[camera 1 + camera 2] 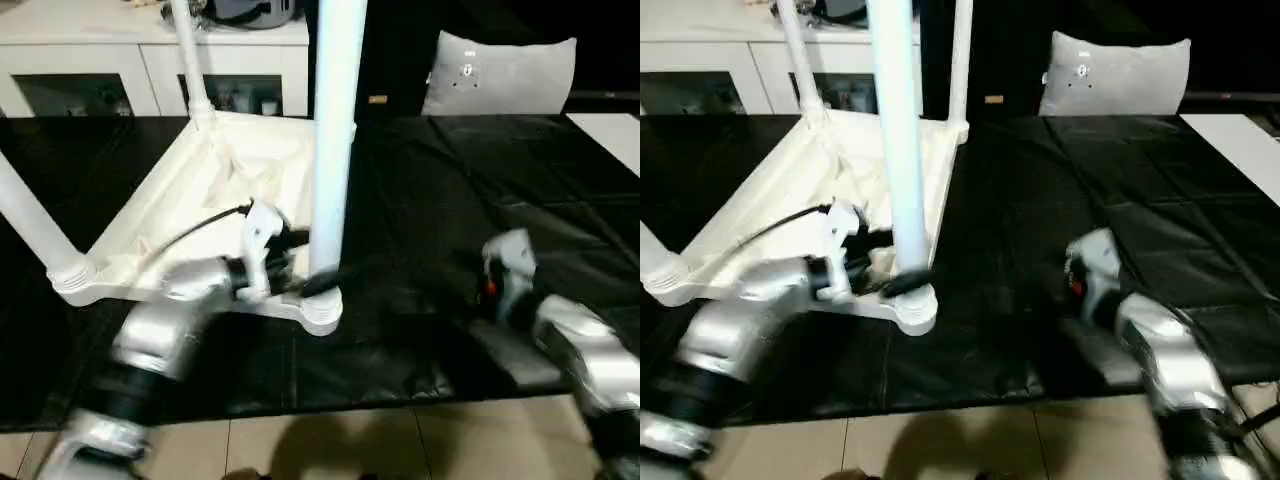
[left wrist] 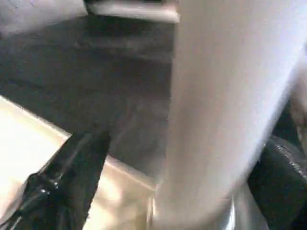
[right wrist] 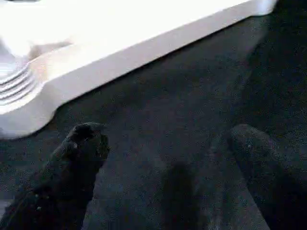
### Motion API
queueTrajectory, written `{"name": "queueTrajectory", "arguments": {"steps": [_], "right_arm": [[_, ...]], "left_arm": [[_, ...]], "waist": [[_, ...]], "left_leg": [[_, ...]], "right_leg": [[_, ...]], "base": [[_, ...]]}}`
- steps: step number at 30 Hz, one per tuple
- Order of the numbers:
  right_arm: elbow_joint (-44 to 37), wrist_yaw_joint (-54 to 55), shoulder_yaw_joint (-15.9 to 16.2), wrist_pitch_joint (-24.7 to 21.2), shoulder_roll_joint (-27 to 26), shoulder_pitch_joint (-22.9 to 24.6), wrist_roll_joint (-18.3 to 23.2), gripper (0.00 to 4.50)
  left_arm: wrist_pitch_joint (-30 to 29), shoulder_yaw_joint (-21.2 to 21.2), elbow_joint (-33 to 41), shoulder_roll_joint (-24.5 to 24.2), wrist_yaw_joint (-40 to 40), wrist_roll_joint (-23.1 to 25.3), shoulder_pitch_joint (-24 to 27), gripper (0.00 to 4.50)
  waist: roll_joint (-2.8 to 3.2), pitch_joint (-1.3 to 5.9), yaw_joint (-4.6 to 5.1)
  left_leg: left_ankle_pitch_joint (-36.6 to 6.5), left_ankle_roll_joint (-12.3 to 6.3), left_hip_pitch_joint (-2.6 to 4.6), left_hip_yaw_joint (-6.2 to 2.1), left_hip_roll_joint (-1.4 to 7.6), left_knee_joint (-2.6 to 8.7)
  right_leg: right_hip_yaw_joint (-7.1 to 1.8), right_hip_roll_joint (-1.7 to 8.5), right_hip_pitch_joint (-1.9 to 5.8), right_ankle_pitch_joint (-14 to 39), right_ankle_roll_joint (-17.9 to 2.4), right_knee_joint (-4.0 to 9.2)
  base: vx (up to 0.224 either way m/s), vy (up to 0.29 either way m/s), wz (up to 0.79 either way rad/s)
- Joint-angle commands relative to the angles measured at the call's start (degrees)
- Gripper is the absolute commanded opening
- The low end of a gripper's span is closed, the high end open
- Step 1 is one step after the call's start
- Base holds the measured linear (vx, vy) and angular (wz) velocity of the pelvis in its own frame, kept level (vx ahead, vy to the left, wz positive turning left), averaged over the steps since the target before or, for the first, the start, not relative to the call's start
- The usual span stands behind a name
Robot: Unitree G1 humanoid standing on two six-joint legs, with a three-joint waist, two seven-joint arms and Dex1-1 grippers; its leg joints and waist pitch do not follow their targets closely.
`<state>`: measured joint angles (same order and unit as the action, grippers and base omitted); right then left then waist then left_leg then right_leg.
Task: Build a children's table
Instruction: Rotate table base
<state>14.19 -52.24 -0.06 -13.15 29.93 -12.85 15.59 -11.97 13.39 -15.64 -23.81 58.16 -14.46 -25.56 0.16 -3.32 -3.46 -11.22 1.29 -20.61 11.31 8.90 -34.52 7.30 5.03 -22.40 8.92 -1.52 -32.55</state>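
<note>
The white top (image 1: 215,205) lies upside down on the black table (image 1: 450,230), ribbed side up, in the left half of the head view, at about 10 o'clock from the scene's middle. Four legs stand in its corner sockets. The near-right leg (image 1: 335,140) rises straight up from its socket at the top's 5 o'clock corner and runs out of the picture. The near-left leg (image 1: 35,225) leans out toward 10 o'clock from the 8 o'clock corner. The far-left leg (image 1: 190,60) stands at the 12 o'clock corner, and the far-right leg (image 1: 960,60) at the 1 o'clock corner.

The left gripper (image 1: 318,282) reaches across the top's near edge to the foot of the near-right leg, just above the socket. Its fingers are spread wide: in the left wrist view one black finger (image 2: 67,177) sits on one side of the leg (image 2: 225,110) and the other at the far side, the leg between them; whether they touch it cannot be told.

The right gripper (image 3: 168,167) hangs over bare black cover at about 4 o'clock from the top, well apart from it, fingers spread wide with nothing between them. Its silver forearm (image 1: 585,355) comes in from 5 o'clock.

A white cabinet (image 1: 150,55) stands beyond the table at 11 o'clock, a grey cushion (image 1: 500,70) at 1 o'clock
</note>
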Motion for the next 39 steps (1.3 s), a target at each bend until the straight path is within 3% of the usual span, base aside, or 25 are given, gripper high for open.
{"name": "queueTrajectory", "arguments": {"steps": [1, 4, 8, 13, 14, 17, 25, 26, 28, 31, 32, 38, 39], "right_arm": [[-3.69, -2.66, 0.95, -1.24, 1.27, 0.36, 0.91, 4.5], [-5.2, -3.24, 1.1, -2.39, 1.94, 0.81, 1.16, 4.5], [-6.17, -3.11, 1.01, -2.58, 2.18, 1.41, 1.17, 4.5], [-8.06, -4.12, 1.45, -4.1, 2.84, 2.58, 1.74, 4.5], [-8.89, -5.26, 1.64, -5.02, 3.2, 2.89, 2.12, 4.5], [-10.26, -7.6, 2.06, -6.51, 4.13, 3.46, 3.12, 4.5], [-12.14, -10.42, 2.78, -7.49, 5.32, 4.58, 4.31, 4.5], [-12.64, -10.48, 2.78, -7.8, 5.42, 4.78, 4.51, 4.5], [-13.21, -10.76, 2.77, -8.08, 5.54, 5.02, 4.78, 4.5], [-13.21, -11.21, 2.76, -8.13, 5.62, 5.07, 4.9, 4.5], [-13.28, -11.38, 2.79, -8.18, 5.64, 5.15, 4.99, 4.5], [-13.75, -11.96, 2.91, -8.67, 5.92, 5.51, 5.61, 4.5], [-13.79, -12.04, 2.85, -8.71, 5.95, 5.56, 5.73, 4.5]], "left_arm": [[1.02, 2.68, -1.03, -2.08, 4.82, 2.43, -0.44, 4.46], [2.06, 3.42, -1.84, -2.98, 7.44, 3.07, -0.81, 4.2], [1.04, 3.88, -1.3, -3.96, 10.52, 1.75, -1.15, 3.87], [4.61, 4.1, -4.64, -4.23, 11.14, 3.34, -2.45, 3.54], [6.12, 4.03, -6.5, -4.4, 11.74, 4.24, -3.33, 3.39], [8.83, 4.21, -10.04, -5.18, 12.55, 6.23, -5.18, 3.14], [12.67, 6.68, -16.45, -7.69, 16.06, 10.04, -8.67, 2.52], [13.89, 6.83, -17.99, -7.61, 16.34, 10.72, -9.29, 2.41], [15.28, 6.83, -20.39, -7.2, 17.01, 11.41, -10.33, 2.3], [17.33, 7.29, -23.5, -6.55, 17.2, 12.73, -11.92, 2.22], [17.7, 7.56, -24.1, -6.46, 17.34, 13.02, -12.28, 1.97], [18.59, 8.43, -26.83, -5.89, 19.38, 13.97, -13.7, 1.77], [18.51, 8.39, -27.43, -5.66, 20.01, 13.83, -13.93, 1.45]], "waist": [[0.12, 2.91, -0.31], [0.34, 3.1, -0.52], [0.41, 3.38, -1.22], [0.3, 3.62, -2.42], [0.07, 3.69, -2.65], [0.18, 3.67, -3.45], [0.23, 3.28, -3.43], [0.54, 3.3, -3.45], [0.45, 3.33, -3.51], [0.37, 3.44, -3.62], [0.69, 3.43, -3.7], [0.46, 3.54, -4.17], [0.49, 3.56, -4.23]], "left_leg": [[-24.56, -0.56, 1.15, -3.6, 4.65, 5.13], [-23.86, 0.02, 1.53, -3.38, 4.97, 5.16], [-20.98, 0.23, 1.29, -3.01, 5.25, 5.25], [-15.86, -1.04, 1.24, -2.36, 5.03, 4.92], [-14.8, -1.43, 0.98, -2.36, 5.01, 4.83], [-13.56, -2.08, 0.86, -2.41, 5.11, 4.72], [-17.64, -0.52, 1.42, -2.71, 5.15, 5.05], [-18.04, -0.22, 1.39, -2.83, 5.18, 5.05], [-18.17, -0.07, 1.44, -2.88, 5.2, 5.09], [-17.99, 0.06, 1.47, -2.87, 5.18, 5.02], [-17.88, 0.04, 1.47, -2.92, 5.23, 5.05], [-16.79, -0.07, 1.23, -2.81, 5.43, 5.09], [-16.73, -0.06, 1.23, -2.8, 5.42, 5.05]], "right_leg": [[-3.09, 5.11, 1.85, 36.47, -0.67, 6.24], [-3.52, 5.56, 1.69, 32.89, -3.82, 5.92], [-4.06, 5.69, 2.09, 25.13, -7.83, 4.76], [-4.29, 5.53, 2.38, 19.43, -9.88, 4.07], [-4.31, 5.56, 2.62, 19.08, -9.69, 3.86], [-4.28, 5.64, 2.71, 19.98, -8.63, 3.75], [-4.11, 5.83, 2.3, 27.93, -6.35, 4.85], [-4.12, 5.93, 2.4, 28.23, -6.22, 4.9], [-4.07, 5.9, 2.4, 28.55, -5.9, 4.87], [-4.08, 6.05, 2.42, 28.0, -6.16, 4.85], [-4.09, 6.01, 2.38, 27.55, -6.28, 4.8], [-4.22, 6.12, 2.64, 24.2, -7.89, 4.32], [-4.23, 6.19, 2.67, 24.14, -7.98, 4.3]], "base": [[0.0, 0.0, 0.0], [0.0, 0.0, 0.0], [0.0, 0.0, 0.0], [0.0, 0.0, 0.0], [0.0, 0.0, 0.0], [0.0, 0.0, 0.0], [0.0, 0.0, 0.0], [0.0, 0.0, 0.0], [0.0, 0.0, 0.0], [0.0, 0.0, 0.0], [0.0, 0.0, 0.0], [0.0, 0.0, 0.0], [0.0, 0.0, 0.0]]}}
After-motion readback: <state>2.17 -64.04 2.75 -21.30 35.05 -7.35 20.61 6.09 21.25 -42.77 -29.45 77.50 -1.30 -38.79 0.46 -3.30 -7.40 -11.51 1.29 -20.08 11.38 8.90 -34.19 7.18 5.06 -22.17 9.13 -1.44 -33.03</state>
